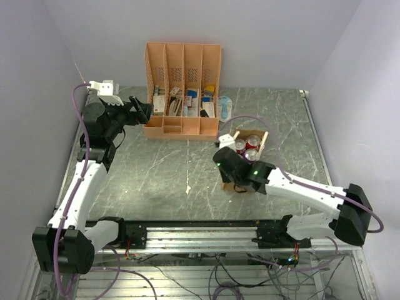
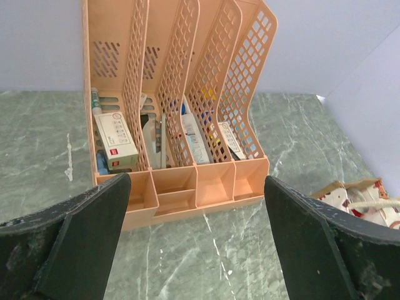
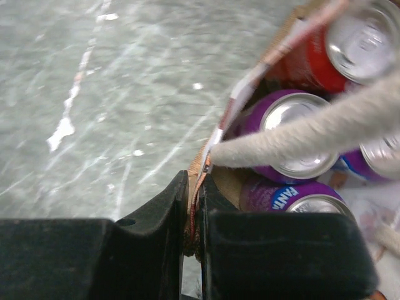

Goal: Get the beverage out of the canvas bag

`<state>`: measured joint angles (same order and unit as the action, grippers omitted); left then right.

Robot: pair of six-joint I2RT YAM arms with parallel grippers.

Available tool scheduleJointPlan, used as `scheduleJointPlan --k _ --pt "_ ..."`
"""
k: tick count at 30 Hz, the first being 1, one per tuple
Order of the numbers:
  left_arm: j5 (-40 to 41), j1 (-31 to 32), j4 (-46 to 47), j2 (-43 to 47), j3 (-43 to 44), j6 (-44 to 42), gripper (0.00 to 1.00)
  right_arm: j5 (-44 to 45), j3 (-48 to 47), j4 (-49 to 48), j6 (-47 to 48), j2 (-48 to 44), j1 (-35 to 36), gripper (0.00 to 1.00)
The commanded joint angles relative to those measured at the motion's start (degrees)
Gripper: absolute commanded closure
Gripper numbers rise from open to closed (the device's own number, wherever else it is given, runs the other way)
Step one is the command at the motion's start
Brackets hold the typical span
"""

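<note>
Right claw point(image 3: 195, 194) tight on canvas bag point(image 3: 245, 84)

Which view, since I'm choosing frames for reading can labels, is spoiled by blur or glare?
Right wrist: the whitish handle is out of focus and the can lids glare white. Left wrist: organizer sharp, evenly lit. Top external: even light, no glare, but the canvas bag and its cans are too small to read.

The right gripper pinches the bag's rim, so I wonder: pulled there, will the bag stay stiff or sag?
Probably sag: the bag rim looks like thin fabric, flattened in the shut right gripper. Probably heavy for its size: cans pack it, so it should slide rather than tip.
</note>
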<state>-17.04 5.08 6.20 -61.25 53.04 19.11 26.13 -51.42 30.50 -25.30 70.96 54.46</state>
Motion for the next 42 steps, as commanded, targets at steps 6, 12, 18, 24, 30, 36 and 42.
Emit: scheduleJointPlan --k 6,12,18,24,30,36,42 --pt "-2.26 1.07 -0.09 -1.31 1.33 -0.82 0.02 -0.35 -8.59 -3.24 -2.22 11.82 18.01 0.94" --pt "-4.79 2.29 -1.38 -2.97 2.69 -0.7 0.02 -3.42 -1.54 -4.12 -3.97 4.84 19.55 0.57" --pt "-13.66 4.53 1.97 -5.4 3.26 4.4 0.02 -0.38 -0.6 -2.21 -4.58 -3.89 19.59 0.29" --pt "-13.72 14.0 -1.96 -5.97 5.25 1.28 0.02 5.72 -3.14 0.36 -4.43 -9.65 19.49 0.2" --pt "-6.06 28.04 -9.66 -5.81 7.31 -5.39 0.02 12.64 -0.2 3.17 -7.67 -16.58 19.39 0.28" --pt "-5.15 32.05 -11.18 -8.53 8.09 -5.43 0.02 14.08 4.28 3.27 -11.42 -21.46 19.29 0.49" --pt "-4.86 36.41 -14.72 -13.46 10.37 -5.79 0.02 13.6 7.06 2.63 -13.21 -20.47 19.24 0.58"
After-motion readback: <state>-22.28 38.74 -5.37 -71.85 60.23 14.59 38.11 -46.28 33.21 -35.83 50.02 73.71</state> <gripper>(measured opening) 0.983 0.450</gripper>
